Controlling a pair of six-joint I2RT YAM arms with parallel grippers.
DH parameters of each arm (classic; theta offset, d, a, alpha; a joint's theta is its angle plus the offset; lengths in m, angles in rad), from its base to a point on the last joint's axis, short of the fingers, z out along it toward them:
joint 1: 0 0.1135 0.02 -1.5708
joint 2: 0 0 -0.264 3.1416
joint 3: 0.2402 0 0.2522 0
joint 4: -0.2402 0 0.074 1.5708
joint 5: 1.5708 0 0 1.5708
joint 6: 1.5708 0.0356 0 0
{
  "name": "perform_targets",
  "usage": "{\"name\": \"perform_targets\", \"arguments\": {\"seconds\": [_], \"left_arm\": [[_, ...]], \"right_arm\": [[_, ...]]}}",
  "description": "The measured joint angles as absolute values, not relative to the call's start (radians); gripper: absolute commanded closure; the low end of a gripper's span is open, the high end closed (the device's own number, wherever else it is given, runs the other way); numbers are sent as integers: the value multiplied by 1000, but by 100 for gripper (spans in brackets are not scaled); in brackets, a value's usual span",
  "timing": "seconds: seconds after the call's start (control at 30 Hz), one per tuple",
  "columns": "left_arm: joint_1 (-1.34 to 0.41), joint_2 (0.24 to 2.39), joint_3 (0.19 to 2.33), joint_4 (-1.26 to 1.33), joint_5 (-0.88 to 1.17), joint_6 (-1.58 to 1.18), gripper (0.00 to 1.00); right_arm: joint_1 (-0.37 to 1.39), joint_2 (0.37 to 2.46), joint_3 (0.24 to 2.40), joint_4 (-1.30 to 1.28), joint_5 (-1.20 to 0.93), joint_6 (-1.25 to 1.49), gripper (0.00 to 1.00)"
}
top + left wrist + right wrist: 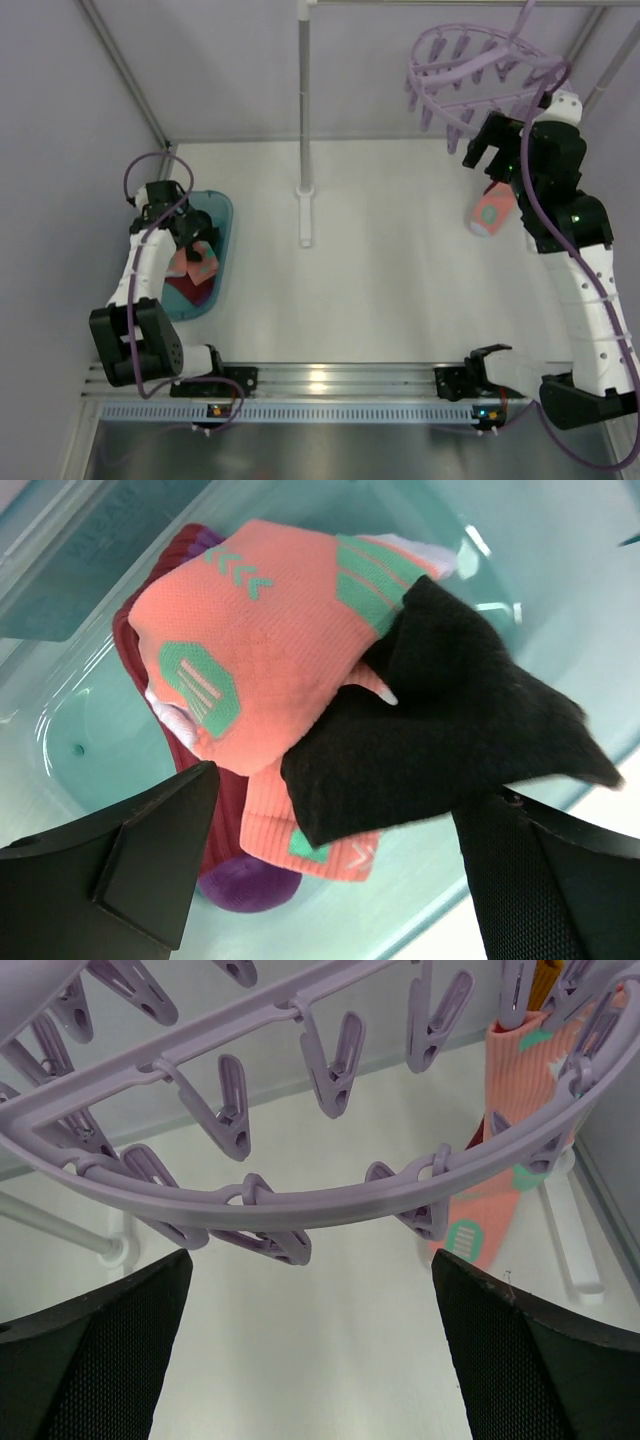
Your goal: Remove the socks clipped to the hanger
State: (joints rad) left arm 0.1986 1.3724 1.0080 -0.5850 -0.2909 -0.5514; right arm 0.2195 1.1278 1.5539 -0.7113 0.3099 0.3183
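Socks lie heaped under our left claw (350, 790), whose fingers stand wide apart and pinch nothing. A black sock (450, 730) is draped between them, its edge close to the right-hand finger, though we cannot tell whether it touches. It rests over a salmon sock (270, 630) with green marks. Beneath that lies a dark red sock (215, 820) with a purple end. All of them sit inside the teal tub (90, 740) at the left of the tabletop (380, 280).

Our right claw (312, 1260) is likewise spread wide and grips nothing. It is raised at the far right and faces the hanger (300, 1200), whose lilac ring arcs across just ahead of the fingers without touching them. Pegs (335, 1065) dangle along the ring and its bars. On the ring's right side we see a clipped sock (520, 1090), salmon with green marks, hanging down, with a strip of orange fabric beside its top. A white pole (303, 100) stands mid-tabletop, well apart from both claws.
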Motion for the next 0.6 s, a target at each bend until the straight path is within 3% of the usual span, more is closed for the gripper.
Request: {"name": "perform_targets", "arguments": {"seconds": [0.4,0.6], "left_arm": [[175,1164,1023,-586,-303,-587,2],[-41,1197,1195,-601,-310,-563,2]], "right_arm": [[220,1135,1791,-808,319,316,0],[219,1236,1956,-846,398,298,0]]}}
